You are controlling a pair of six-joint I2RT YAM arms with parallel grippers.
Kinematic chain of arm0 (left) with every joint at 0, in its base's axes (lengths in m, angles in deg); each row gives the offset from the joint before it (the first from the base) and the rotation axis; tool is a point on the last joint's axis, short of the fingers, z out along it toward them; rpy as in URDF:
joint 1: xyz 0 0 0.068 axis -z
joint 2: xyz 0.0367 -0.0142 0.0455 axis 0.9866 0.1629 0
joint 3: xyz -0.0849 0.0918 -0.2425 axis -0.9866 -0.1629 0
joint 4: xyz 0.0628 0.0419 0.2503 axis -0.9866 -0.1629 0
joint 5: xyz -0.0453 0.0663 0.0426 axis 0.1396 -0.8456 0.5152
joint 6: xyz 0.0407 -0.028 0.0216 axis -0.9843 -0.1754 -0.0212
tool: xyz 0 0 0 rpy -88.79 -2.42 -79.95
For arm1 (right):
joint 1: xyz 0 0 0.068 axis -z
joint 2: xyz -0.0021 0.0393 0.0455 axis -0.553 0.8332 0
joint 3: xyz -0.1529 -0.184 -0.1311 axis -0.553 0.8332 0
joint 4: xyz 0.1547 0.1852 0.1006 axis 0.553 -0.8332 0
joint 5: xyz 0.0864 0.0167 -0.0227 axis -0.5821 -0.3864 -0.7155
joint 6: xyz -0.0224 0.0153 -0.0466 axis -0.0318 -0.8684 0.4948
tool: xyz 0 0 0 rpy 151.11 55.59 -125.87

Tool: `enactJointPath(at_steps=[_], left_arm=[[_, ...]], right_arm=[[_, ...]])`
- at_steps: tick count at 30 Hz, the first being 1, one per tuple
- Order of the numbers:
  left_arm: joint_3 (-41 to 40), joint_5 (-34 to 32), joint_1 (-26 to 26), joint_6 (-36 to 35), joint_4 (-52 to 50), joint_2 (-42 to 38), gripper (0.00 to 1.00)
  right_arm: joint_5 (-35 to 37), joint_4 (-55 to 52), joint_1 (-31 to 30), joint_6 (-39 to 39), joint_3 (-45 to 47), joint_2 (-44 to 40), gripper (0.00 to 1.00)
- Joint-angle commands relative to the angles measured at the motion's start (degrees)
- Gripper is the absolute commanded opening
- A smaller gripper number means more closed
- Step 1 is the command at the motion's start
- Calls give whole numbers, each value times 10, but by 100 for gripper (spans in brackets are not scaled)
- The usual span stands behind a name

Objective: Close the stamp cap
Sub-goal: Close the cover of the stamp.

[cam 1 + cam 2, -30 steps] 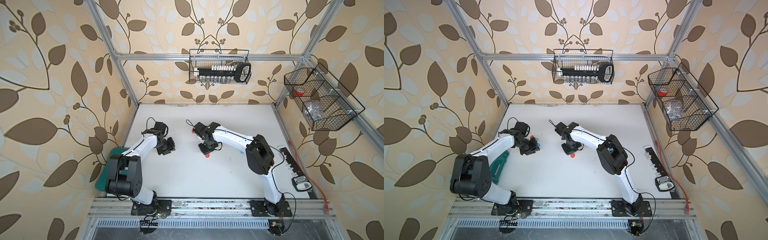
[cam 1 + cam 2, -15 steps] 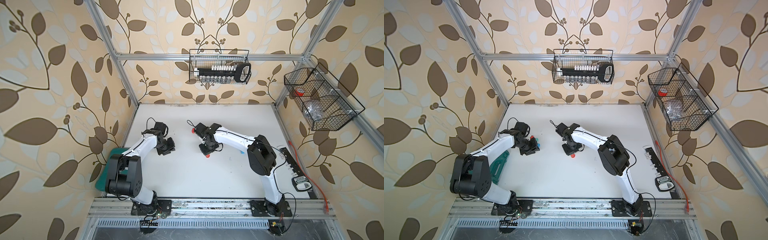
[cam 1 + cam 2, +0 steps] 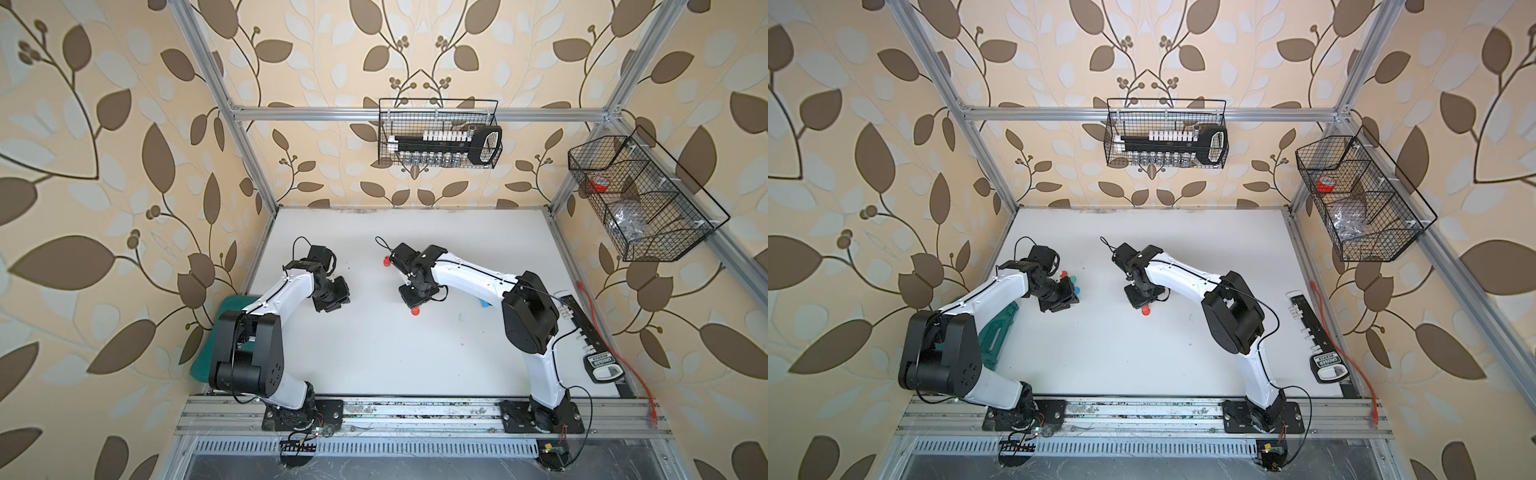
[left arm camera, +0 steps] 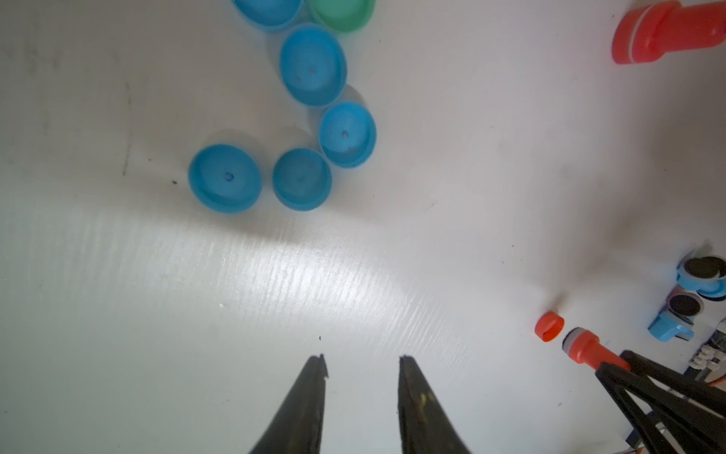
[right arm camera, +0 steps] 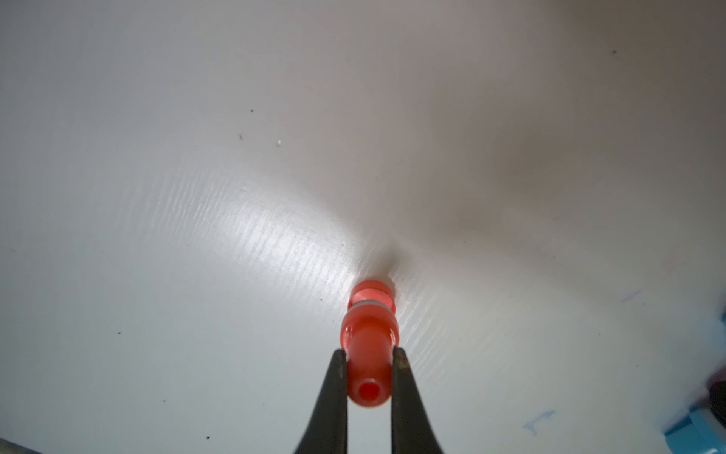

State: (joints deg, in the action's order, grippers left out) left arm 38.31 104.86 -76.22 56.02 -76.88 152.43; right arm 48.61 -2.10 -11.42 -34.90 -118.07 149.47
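Observation:
My right gripper (image 5: 369, 351) is shut on the handle of a red stamp (image 5: 369, 334) and holds it upright, its white-ringed face down near the table. A small red cap (image 5: 371, 293) sits on the table just beyond that face. In the left wrist view the cap (image 4: 549, 326) lies a small gap away from the stamp (image 4: 585, 348). In both top views the stamp's tip (image 3: 415, 311) (image 3: 1145, 312) pokes out under the right gripper. My left gripper (image 4: 361, 359) hovers open and empty at the left (image 3: 332, 305).
Several loose blue caps (image 4: 310, 67) and a green cap (image 4: 341, 11) lie ahead of the left gripper. A capped red stamp (image 4: 664, 31) and blue stamps (image 4: 703, 275) lie nearby. A green object (image 3: 224, 307) sits at the left edge, a black tool rack at the right.
The right arm's elbow has drifted slightly to the right. Both grippers and the red stamp stay where they were.

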Motion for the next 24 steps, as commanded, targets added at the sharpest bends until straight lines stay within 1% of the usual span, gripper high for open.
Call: enactJointPath(at_steps=[1, 10, 24], left_arm=[[-8, -4, -7, 3, -8, -24, 34], [-7, -4, -7, 4, -9, -22, 34], [-7, -4, -7, 4, -7, -20, 34]], right_arm=[[7, 2, -3, -8, 17, -14, 1], [5, 12, -4, -11, 36, -15, 1], [7, 7, -7, -9, 18, -5, 1]])
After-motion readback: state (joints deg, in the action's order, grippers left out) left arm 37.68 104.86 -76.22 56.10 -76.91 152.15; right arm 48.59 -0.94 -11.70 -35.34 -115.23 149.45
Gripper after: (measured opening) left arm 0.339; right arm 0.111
